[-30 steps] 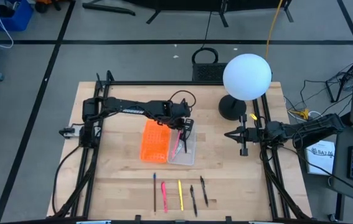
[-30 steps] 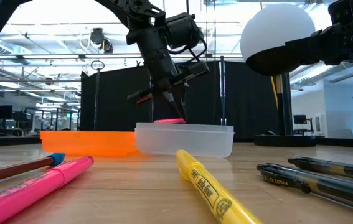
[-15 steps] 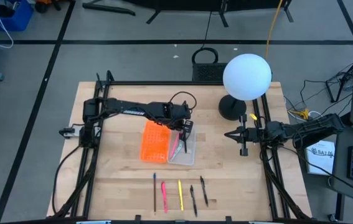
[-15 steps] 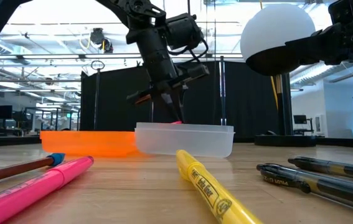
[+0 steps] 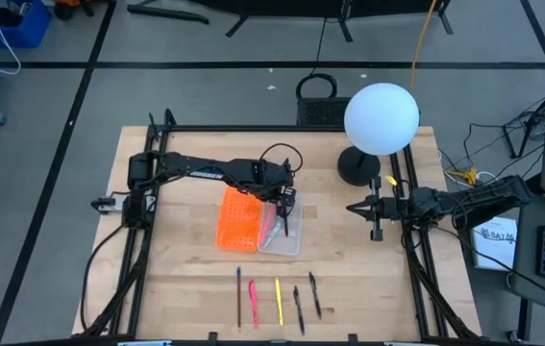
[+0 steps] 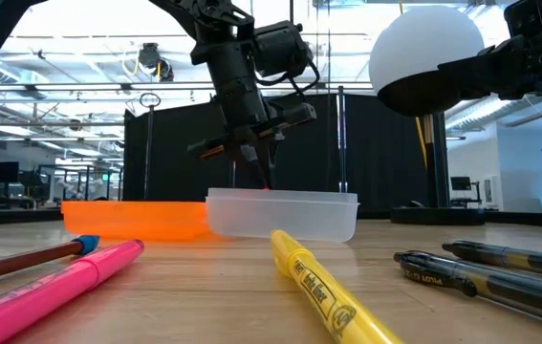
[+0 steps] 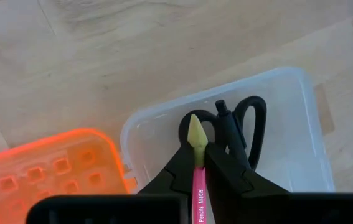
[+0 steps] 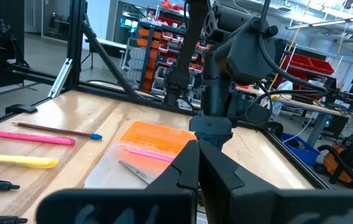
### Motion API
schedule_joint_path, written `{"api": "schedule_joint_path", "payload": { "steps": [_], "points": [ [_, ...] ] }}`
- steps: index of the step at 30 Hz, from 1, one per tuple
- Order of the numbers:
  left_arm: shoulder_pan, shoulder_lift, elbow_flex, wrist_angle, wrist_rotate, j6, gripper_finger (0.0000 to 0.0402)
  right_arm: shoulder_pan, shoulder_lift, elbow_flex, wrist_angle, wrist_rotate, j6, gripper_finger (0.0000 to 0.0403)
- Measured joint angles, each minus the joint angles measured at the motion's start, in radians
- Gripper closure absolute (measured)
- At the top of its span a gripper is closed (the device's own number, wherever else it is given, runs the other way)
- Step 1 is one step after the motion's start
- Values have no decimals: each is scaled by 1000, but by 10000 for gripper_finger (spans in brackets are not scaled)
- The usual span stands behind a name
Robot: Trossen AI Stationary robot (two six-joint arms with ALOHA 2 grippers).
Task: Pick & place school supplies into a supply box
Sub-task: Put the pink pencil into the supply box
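Five pens lie in a row near the table's front edge from overhead, while the left gripper point(image 5: 284, 210) hangs over the supply box point(image 5: 284, 234); the right gripper point(image 5: 375, 210) waits at the right rail, fingers together. At table height, the yellow highlighter point(image 6: 323, 292) lies in front. Its wrist shows the fingers clamped on a pink pencil point(image 7: 198, 190) above the scissors point(image 7: 251, 127) in the box.

The left arm reaches from frame left toward the centre of the high view, its left gripper point(image 5: 282, 207) pointing down, fingers clamped together. The right arm waits at frame right, its right gripper point(image 5: 353, 207) closed.
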Motion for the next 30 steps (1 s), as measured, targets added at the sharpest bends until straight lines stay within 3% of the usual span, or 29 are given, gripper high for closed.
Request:
{"api": "schedule_joint_path", "payload": {
  "steps": [18,30],
  "points": [
    [0,80,2,39,28,5,365,0,2,0,7,1,-7,403],
    [0,-58,0,37,19,138,265,0,2,0,6,1,-9,403]
  ]
}}
